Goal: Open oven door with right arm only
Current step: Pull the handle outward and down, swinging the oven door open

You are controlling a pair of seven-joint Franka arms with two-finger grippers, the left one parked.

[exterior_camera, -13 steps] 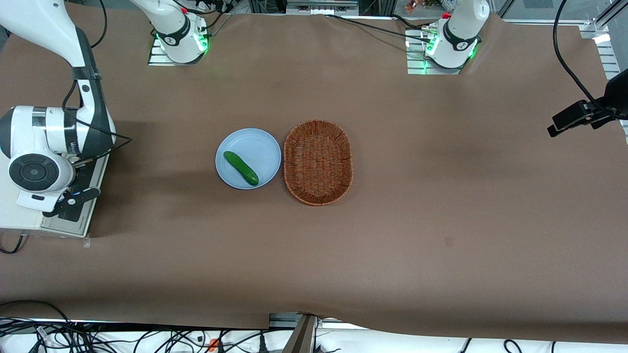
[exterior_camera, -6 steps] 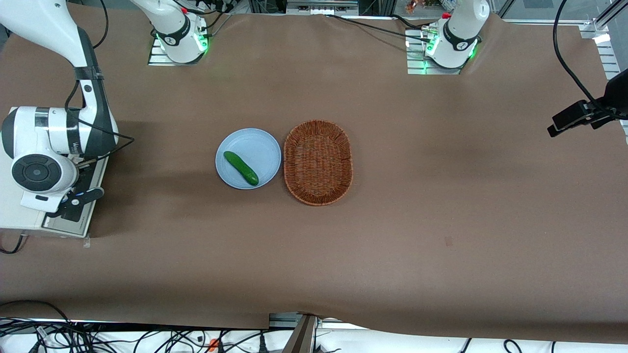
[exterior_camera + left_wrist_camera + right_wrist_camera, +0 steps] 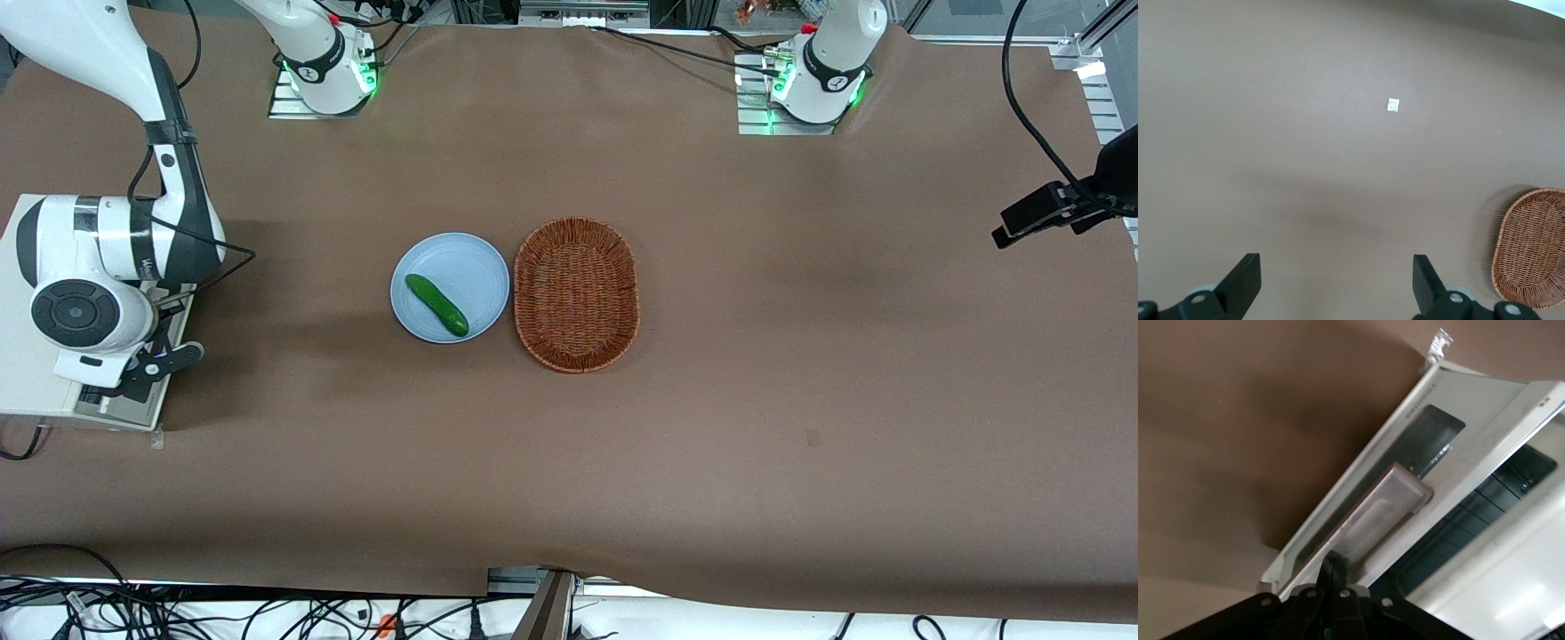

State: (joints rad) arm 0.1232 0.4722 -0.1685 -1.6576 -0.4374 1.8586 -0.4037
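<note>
Since a second ago, my large white jointed right arm (image 3: 107, 258) has swung outward, drawing the white oven door (image 3: 1418, 480) partly open at the working arm's end of the table. My small black gripper (image 3: 1335, 577) is shut at its silver bar handle (image 3: 1381, 513); I should follow the hinge's arc, pulling steadily downward.

Brown table cover (image 3: 800, 373). Round pale-blue plate (image 3: 462, 258) mid-table, green cucumber (image 3: 436, 305) lying diagonally on it. Oval wicker basket (image 3: 576, 294) just beside the plate, toward the parked arm's end, nothing inside. My open black left gripper at that end's edge. Tangled cables (image 3: 133, 613) along the near edge. Small white scrap (image 3: 1393, 105) on the cover.
</note>
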